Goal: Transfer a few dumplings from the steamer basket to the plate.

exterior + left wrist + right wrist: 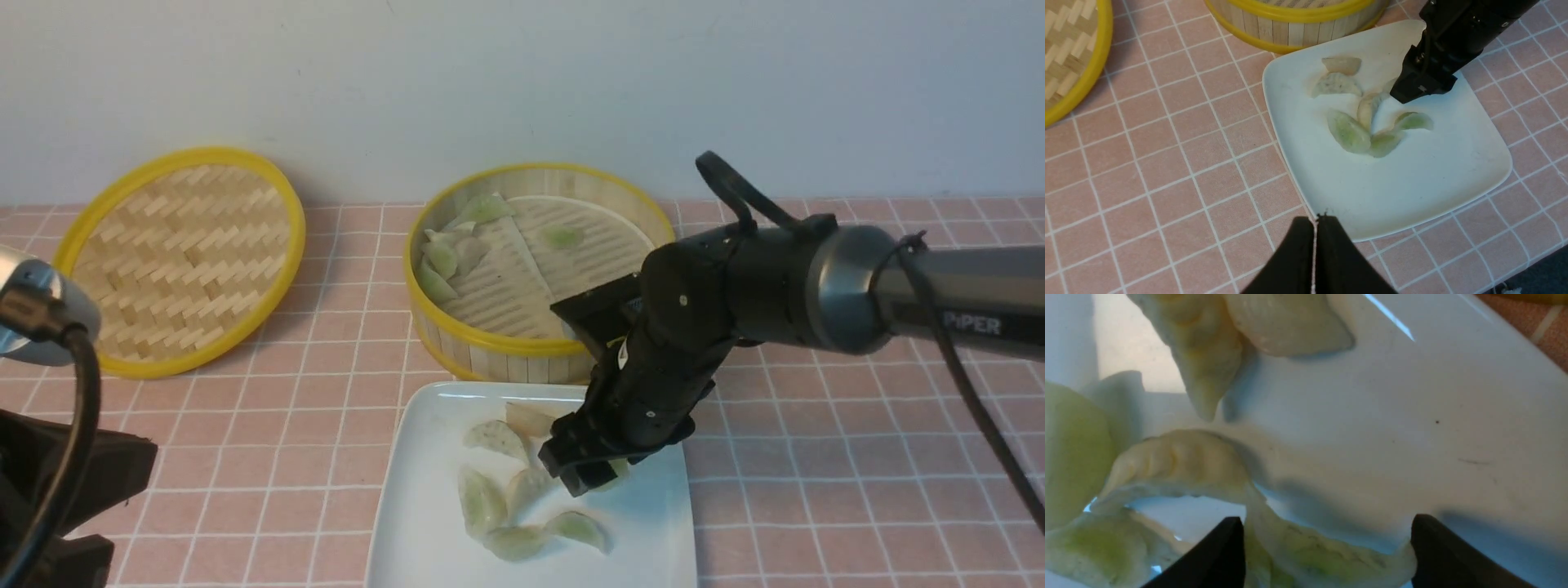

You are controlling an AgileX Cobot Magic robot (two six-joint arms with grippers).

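1. Front view: the right gripper (589,478) hangs low over the plate (420,498), which lies just in front of the steamer basket (490,347).
2. Right wrist view: its jaws stand wide apart, with one dumpling (1327,555) held between them.
3. Other dumplings (490,500) cluster just beside it on the plate, and a few sit in the basket's left half.
4. Left wrist view: the left gripper (1314,249) is pressed together with nothing in it, near the plate's edge.

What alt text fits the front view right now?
The right pincer is down at the plate among several dumplings. Behind it the steamer basket holds a few more, and a woven lid sits apart to the left.
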